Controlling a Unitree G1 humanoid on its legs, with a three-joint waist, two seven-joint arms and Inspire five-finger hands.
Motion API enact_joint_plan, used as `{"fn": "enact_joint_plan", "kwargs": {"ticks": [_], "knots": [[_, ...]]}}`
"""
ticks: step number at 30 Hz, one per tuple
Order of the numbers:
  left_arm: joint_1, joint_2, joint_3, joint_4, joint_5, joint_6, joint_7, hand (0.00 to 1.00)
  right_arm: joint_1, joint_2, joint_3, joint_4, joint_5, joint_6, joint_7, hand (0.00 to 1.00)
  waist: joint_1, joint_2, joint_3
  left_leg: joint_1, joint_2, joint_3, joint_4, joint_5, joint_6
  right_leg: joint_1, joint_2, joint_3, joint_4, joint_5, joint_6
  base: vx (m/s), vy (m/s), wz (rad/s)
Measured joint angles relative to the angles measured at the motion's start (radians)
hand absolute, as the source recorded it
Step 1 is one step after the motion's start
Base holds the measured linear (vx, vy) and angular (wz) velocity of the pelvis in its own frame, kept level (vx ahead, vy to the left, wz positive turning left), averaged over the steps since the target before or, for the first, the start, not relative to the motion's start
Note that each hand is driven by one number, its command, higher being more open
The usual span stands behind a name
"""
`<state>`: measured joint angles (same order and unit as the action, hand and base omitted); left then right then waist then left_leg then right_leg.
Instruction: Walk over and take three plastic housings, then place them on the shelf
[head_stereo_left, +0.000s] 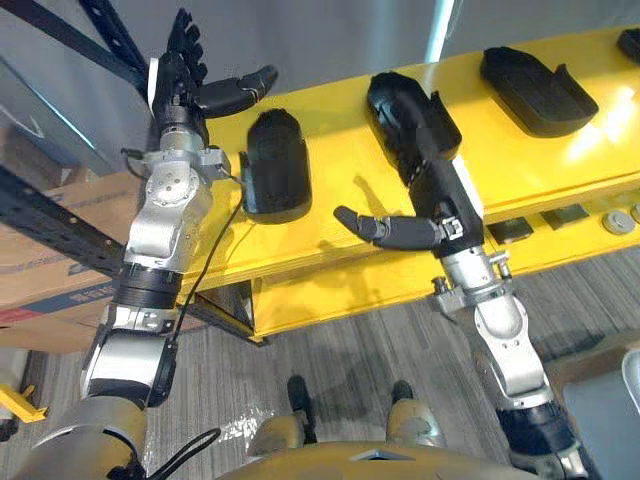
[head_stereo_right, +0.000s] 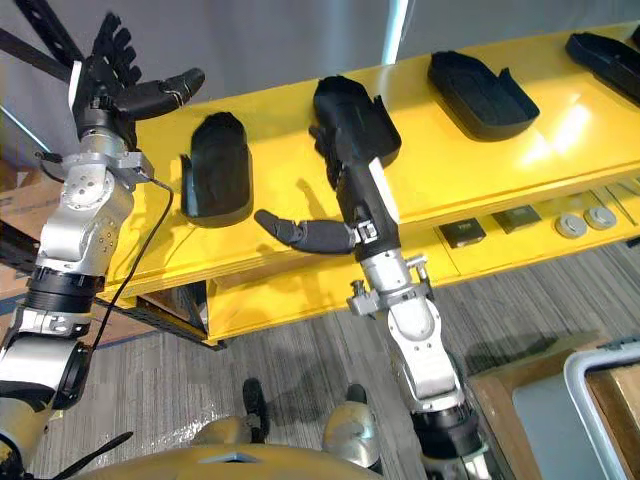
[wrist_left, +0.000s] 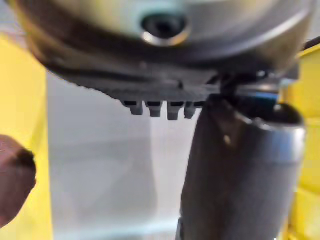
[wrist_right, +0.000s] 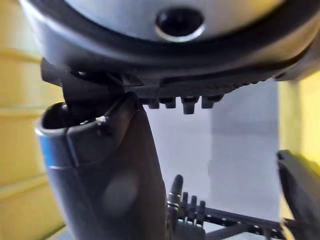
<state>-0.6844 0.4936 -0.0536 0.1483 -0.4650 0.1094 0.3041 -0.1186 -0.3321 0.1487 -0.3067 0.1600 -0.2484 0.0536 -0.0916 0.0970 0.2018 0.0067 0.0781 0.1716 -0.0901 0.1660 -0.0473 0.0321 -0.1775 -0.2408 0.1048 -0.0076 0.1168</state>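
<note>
Several black plastic housings lie on the yellow table (head_stereo_left: 330, 215): a left one (head_stereo_left: 275, 165), a middle one (head_stereo_left: 400, 100) and a right one (head_stereo_left: 535, 90). My right hand (head_stereo_left: 447, 195) reaches over the table's front edge. Its straight fingers (head_stereo_left: 425, 145) lie on the near end of the middle housing, with the thumb (head_stereo_left: 385, 228) spread out to the side. It is open and nothing is gripped. My left hand (head_stereo_left: 180, 65) is raised at the table's left end, open and empty, above and left of the left housing. In its own wrist view its thumb (wrist_left: 240, 170) is loose.
Another housing (head_stereo_right: 605, 55) lies at the table's far right. Small black boxes and round grey discs lie on a lower yellow shelf under the table's front edge. A cardboard box (head_stereo_left: 50, 250) and dark rack beams (head_stereo_left: 60, 35) stand to the left. A grey bin (head_stereo_right: 600, 400) is at lower right.
</note>
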Motion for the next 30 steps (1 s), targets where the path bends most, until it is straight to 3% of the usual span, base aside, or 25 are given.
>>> {"fn": "enact_joint_plan", "kwargs": {"ticks": [3,9,11,12,13,16,19,25,30], "knots": [[0.035,0.02,0.019,0.0,0.0,0.001,-0.056,1.0,-0.066,-0.019,-0.002,0.015,-0.037,-0.023,-0.046,1.0,0.014,0.007,-0.028,0.001,0.002,-0.025,0.0,0.002,-0.004,0.024,0.004,-0.027,-0.018,0.0,0.0,0.0,-0.018,0.24],[0.072,0.038,0.044,-0.014,-0.003,-0.008,-0.144,1.0,-0.091,-0.027,-0.02,0.097,-0.119,-0.015,-0.088,1.0,0.039,-0.012,-0.049,-0.016,0.0,-0.048,0.0,0.002,-0.005,0.044,0.004,-0.058,-0.057,0.022,0.003,-0.02,0.006,0.13],[0.131,0.037,0.066,-0.085,-0.017,-0.045,-0.147,1.0,-0.09,-0.025,-0.02,0.118,-0.141,-0.004,-0.083,1.0,0.039,-0.018,-0.053,-0.018,-0.003,-0.052,0.0,0.006,0.001,0.044,0.001,-0.059,-0.057,0.023,0.003,0.0,0.01,0.07],[0.215,0.028,0.084,-0.186,-0.04,-0.112,-0.148,1.0,-0.088,-0.026,-0.02,0.137,-0.155,0.001,-0.078,1.0,0.038,-0.021,-0.055,-0.017,-0.009,-0.057,0.0,0.007,0.002,0.047,-0.001,-0.062,-0.057,0.024,0.004,0.02,0.017,0.08],[0.25,0.016,0.09,-0.236,-0.047,-0.138,-0.153,1.0,-0.088,-0.026,-0.02,0.147,-0.156,0.002,-0.076,1.0,0.039,-0.023,-0.056,-0.017,-0.011,-0.06,0.0,0.008,0.001,0.048,-0.001,-0.064,-0.057,0.024,0.004,0.02,0.015,0.12],[0.417,-0.144,0.068,-0.484,-0.034,-0.288,-0.195,1.0,-0.083,-0.027,-0.019,0.189,-0.197,0.004,-0.061,1.0,0.059,-0.025,-0.058,-0.016,-0.015,-0.082,0.0,0.013,0.0,0.065,-0.003,-0.087,-0.059,0.022,0.002,0.02,-0.007,0.21],[0.482,-0.224,-0.023,-0.546,0.006,-0.371,-0.231,1.0,-0.09,-0.025,0.009,0.247,-0.266,0.003,-0.059,1.0,0.075,-0.025,-0.063,-0.017,-0.014,-0.108,-0.001,0.01,-0.008,0.081,0.001,-0.115,-0.059,0.02,0.0,-0.04,-0.019,0.24],[0.567,-0.252,-0.108,-0.549,-0.008,-0.436,-0.293,1.0,-0.093,-0.027,0.071,0.337,-0.517,-0.01,-0.104,1.0,0.087,-0.027,-0.065,-0.039,-0.006,-0.087,-0.001,0.008,-0.003,0.094,0.011,-0.141,-0.109,0.02,0.01,-0.06,-0.006,0.13],[0.627,-0.253,-0.107,-0.549,-0.044,-0.483,-0.361,1.0,-0.094,-0.028,0.086,0.352,-0.557,-0.025,-0.114,1.0,0.098,-0.045,-0.069,-0.039,-0.006,-0.088,-0.001,0.022,0.002,0.108,0.01,-0.142,-0.124,0.025,0.017,0.01,-0.004,0.06]]}}
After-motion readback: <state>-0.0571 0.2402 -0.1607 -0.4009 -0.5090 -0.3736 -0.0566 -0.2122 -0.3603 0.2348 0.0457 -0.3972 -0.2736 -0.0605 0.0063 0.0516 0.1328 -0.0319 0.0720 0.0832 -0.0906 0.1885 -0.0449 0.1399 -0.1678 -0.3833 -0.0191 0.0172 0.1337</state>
